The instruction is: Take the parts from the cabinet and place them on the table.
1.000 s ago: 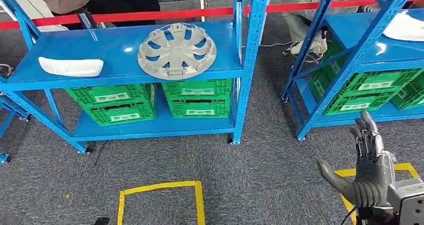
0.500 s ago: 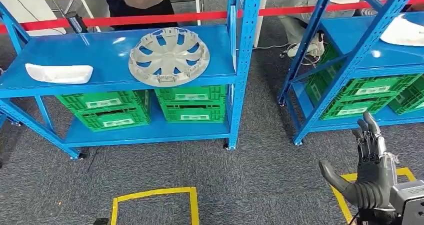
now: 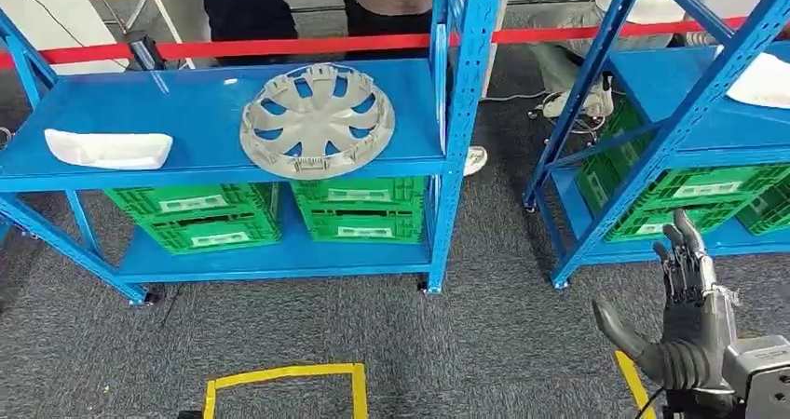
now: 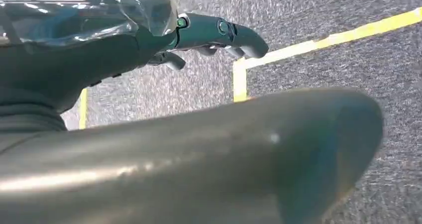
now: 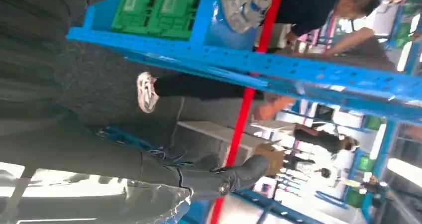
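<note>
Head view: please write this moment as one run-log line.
wheel cover: on blue shelf, untouched | right hand: raised, holds nothing | left hand: over carpet

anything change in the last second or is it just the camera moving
Mostly the camera: the whole scene shifts between frames, so the robot's view moved, not the shelf. The people behind the red tape changed places. The wheel cover and white part stay put on the blue shelf. The right hand stays raised, open, holding nothing.
</note>
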Robot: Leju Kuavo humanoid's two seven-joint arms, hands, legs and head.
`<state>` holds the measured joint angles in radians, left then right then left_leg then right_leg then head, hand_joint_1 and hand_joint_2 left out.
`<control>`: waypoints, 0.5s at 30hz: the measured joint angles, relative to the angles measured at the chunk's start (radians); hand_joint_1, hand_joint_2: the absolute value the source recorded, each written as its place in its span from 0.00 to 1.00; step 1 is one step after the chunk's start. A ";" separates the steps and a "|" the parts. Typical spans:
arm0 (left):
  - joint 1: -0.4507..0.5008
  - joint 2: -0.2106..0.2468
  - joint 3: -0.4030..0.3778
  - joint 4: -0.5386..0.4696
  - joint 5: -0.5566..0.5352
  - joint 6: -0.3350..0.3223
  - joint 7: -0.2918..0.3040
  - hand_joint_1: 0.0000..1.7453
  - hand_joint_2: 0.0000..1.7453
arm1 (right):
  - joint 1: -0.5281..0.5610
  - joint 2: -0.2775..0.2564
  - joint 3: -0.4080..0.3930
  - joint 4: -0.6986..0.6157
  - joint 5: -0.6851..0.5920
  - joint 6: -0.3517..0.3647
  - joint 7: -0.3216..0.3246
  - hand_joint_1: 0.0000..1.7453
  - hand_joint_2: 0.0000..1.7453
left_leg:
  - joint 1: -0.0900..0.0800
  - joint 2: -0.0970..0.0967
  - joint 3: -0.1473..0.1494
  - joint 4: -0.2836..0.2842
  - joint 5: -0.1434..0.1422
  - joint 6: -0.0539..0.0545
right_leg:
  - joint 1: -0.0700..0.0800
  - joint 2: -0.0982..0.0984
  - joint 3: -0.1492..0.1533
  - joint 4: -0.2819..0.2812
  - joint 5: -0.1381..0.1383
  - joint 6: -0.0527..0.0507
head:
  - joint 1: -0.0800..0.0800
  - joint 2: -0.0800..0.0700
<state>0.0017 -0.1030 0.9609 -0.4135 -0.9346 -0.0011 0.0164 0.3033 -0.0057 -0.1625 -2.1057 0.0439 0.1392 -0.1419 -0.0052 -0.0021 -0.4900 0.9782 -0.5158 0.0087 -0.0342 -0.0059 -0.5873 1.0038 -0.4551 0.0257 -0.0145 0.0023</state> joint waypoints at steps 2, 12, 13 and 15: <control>0.000 0.000 0.000 -0.001 0.000 0.000 0.000 0.00 0.00 | -0.002 0.000 0.000 0.000 -0.001 0.003 0.000 0.00 1.00 | 0.006 0.000 0.010 0.004 -0.006 -0.007 | -0.005 0.007 0.015 0.000 -0.001 -0.012 | -0.001 0.000; 0.001 -0.003 0.000 -0.004 -0.001 -0.001 0.000 0.00 0.00 | -0.004 0.000 0.000 0.000 -0.001 0.007 -0.001 0.00 1.00 | 0.011 0.001 -0.124 0.054 0.092 -0.003 | 0.008 0.016 0.073 -0.004 -0.047 -0.027 | -0.003 0.000; 0.000 0.003 0.002 -0.004 -0.001 -0.002 0.000 0.00 0.00 | -0.004 0.000 0.000 0.001 -0.001 0.007 -0.001 0.00 1.00 | 0.005 0.001 -0.121 0.044 0.069 0.004 | 0.009 0.017 0.080 -0.005 -0.049 -0.025 | 0.001 0.000; 0.000 0.000 0.002 -0.005 -0.001 -0.004 0.000 0.00 0.00 | -0.006 -0.001 0.000 0.002 -0.001 0.008 0.000 0.00 1.00 | -0.004 -0.003 -0.124 0.037 0.065 0.018 | 0.009 0.019 0.071 -0.009 -0.054 -0.015 | -0.004 0.000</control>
<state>0.0016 -0.1026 0.9625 -0.4185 -0.9354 -0.0053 0.0160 0.2973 -0.0069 -0.1621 -2.1035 0.0427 0.1469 -0.1415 -0.0087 -0.0053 -0.6135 1.0150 -0.4510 0.0268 -0.0255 0.0128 -0.5166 0.9950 -0.5089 0.0111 -0.0183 0.0023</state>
